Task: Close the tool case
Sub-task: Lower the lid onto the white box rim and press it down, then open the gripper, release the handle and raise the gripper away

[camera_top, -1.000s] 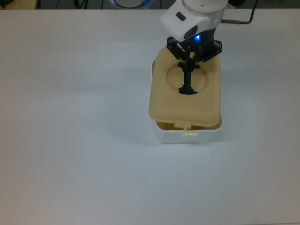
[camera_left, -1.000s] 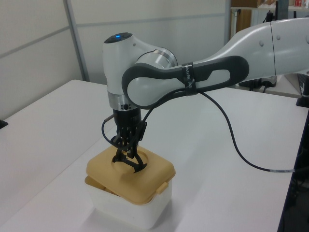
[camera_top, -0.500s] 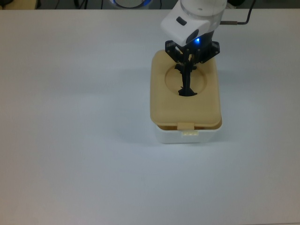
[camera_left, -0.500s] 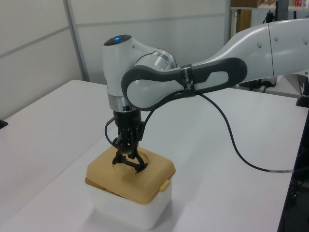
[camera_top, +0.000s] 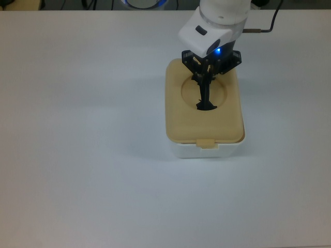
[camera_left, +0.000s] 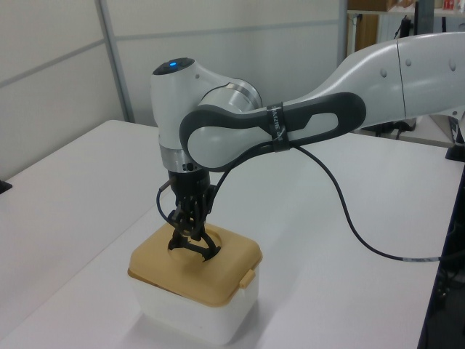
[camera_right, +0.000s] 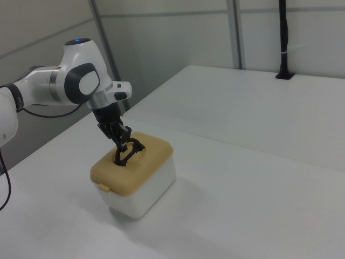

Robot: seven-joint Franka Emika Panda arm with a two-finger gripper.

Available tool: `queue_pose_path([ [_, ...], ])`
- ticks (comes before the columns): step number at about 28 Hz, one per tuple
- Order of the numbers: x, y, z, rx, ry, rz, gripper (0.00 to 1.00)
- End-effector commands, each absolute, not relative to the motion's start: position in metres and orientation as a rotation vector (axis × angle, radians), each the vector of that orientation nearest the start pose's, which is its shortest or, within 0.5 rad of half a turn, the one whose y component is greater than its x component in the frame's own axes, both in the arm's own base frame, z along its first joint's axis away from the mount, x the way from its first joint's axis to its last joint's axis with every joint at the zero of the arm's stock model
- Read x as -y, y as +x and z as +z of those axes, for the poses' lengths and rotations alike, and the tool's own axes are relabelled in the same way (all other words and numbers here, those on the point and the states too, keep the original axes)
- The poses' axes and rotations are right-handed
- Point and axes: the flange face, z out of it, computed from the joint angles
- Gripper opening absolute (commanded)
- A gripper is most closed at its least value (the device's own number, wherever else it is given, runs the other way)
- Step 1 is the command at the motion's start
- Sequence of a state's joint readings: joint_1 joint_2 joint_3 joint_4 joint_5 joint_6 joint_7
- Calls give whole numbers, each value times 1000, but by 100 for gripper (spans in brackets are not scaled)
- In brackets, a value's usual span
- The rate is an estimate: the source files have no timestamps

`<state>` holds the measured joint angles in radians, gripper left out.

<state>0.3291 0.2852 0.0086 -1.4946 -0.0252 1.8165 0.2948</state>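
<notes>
The gripper (camera_top: 206,89) has its fingers clenched on the black handle (camera_top: 206,101); the lid (camera_top: 204,120) sits flat on the tool case (camera_top: 207,151). Next: release and lift away.

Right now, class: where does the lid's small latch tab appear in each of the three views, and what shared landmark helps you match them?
Top view: latch tab at the tan lid's bottom edge, centre.
Left view: latch tab on the lid's right side, low.
Right view: latch tab at the lid's lower left corner.
Shared landmark: the black handle in the lid's round recess, under the gripper.
</notes>
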Motion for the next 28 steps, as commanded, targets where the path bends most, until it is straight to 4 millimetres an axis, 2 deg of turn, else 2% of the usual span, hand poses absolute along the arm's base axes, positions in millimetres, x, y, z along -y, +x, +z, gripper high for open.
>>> queue_pose_path([
  [1, -213, 622, 513, 100, -3150, -115, 89],
  [2, -213, 622, 513, 102, -3154, -117, 100],
  [10, -211, 620, 519, 94, -3154, -120, 100],
  [16, -199, 618, 535, 59, -3149, -150, 100],
  [20, -167, 613, 552, -2, -3162, -106, 100],
  [21, -151, 611, 565, -44, -3156, -128, 100],
  [24, -125, 604, 583, -107, -3155, -114, 100],
  [25, -107, 597, 593, -139, -3161, -81, 100],
  [28, -79, 586, 611, -175, -3160, -59, 100],
])
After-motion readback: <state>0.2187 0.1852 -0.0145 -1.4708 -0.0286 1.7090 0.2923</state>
